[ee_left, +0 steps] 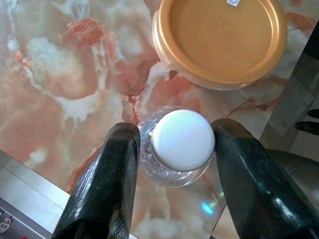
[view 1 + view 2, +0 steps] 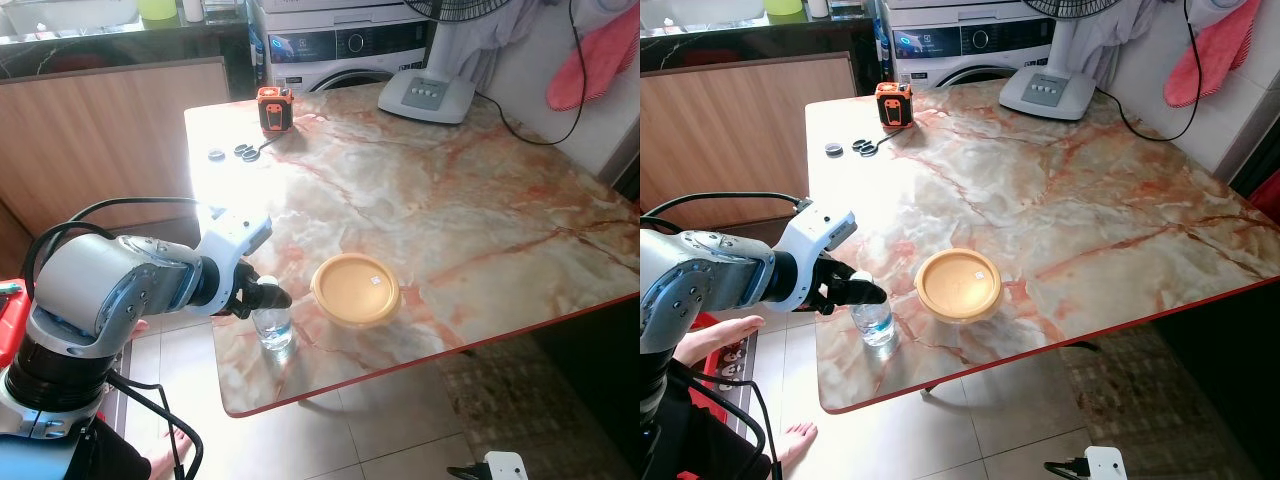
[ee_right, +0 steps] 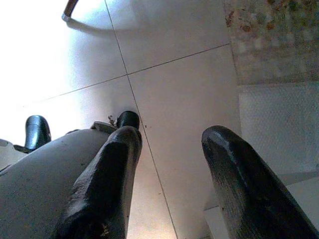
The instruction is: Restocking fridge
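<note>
A small clear water bottle [image 2: 274, 328] with a white cap [image 1: 182, 139] stands upright near the front left corner of the marble table [image 2: 480, 200]. My left gripper [image 2: 272, 297] is at the bottle's neck, open, with one black finger [image 1: 112, 169] on each side of the cap and close against the bottle's shoulders. A round yellow-lidded container [image 2: 356, 288] sits just right of the bottle. My right gripper [image 3: 172, 134] hangs open over the tiled floor.
At the far left of the table lie an orange tape measure [image 2: 274, 108] and scissors [image 2: 245, 152]. A fan base [image 2: 426, 96] stands at the back. A washing machine [image 2: 345, 50] is behind the table. A person's feet are by my left side.
</note>
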You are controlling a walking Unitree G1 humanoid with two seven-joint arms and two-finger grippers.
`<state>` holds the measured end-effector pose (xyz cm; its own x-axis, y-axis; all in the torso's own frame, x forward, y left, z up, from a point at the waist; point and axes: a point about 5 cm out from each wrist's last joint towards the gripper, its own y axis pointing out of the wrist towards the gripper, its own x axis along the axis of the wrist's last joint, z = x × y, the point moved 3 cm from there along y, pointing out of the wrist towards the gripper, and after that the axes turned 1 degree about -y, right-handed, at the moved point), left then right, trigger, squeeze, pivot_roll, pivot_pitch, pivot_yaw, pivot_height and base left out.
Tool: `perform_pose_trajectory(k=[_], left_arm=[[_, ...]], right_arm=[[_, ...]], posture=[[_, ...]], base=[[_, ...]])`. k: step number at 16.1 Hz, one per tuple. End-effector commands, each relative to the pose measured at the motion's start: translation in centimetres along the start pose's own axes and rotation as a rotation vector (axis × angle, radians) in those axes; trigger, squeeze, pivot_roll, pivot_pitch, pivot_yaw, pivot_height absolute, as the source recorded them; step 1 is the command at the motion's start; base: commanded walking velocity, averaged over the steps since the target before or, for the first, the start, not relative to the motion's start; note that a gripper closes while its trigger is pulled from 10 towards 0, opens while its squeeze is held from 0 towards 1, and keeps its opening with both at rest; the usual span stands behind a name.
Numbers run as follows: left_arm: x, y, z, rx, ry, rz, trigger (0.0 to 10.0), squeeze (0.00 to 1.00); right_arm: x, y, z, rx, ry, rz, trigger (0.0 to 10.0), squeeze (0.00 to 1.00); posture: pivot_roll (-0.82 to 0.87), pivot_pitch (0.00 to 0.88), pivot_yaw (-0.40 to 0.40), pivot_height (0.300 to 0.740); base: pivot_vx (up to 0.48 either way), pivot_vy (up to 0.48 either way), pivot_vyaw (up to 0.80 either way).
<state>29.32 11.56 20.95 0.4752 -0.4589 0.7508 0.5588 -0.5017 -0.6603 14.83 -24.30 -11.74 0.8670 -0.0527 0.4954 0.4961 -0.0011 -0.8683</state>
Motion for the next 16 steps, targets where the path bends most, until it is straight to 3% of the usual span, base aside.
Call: perform_pose_trajectory(k=[1,6,8,16], left_arm=[[-0.36,0.06,0.41,0.024,0.002,0.016,10.0,0.00],[-0.35,0.09,0.29,0.018,0.010,0.015,10.0,0.00],[-0.34,0.09,0.28,0.017,0.014,0.015,0.0,0.00],[-0.45,0.10,0.19,0.017,0.027,0.021,0.0,0.00]], right_arm=[[-0.23,-0.10,-0.31,-0.006,-0.002,0.013,10.0,0.00],[-0.25,-0.10,-0.28,-0.006,0.000,0.012,10.0,0.00],[-0.25,-0.09,-0.27,-0.006,0.000,0.013,10.0,0.00],[-0.29,-0.07,-0.17,-0.003,0.002,0.013,10.0,0.00]], posture=[[0.18,0.059,-0.040,0.740],[0.17,0.059,-0.039,0.740],[0.18,0.059,-0.039,0.740],[0.18,0.058,-0.036,0.740]], base=[[0.000,0.000,0.00],[0.000,0.000,0.00],[0.000,0.000,0.00],[0.000,0.000,0.00]])
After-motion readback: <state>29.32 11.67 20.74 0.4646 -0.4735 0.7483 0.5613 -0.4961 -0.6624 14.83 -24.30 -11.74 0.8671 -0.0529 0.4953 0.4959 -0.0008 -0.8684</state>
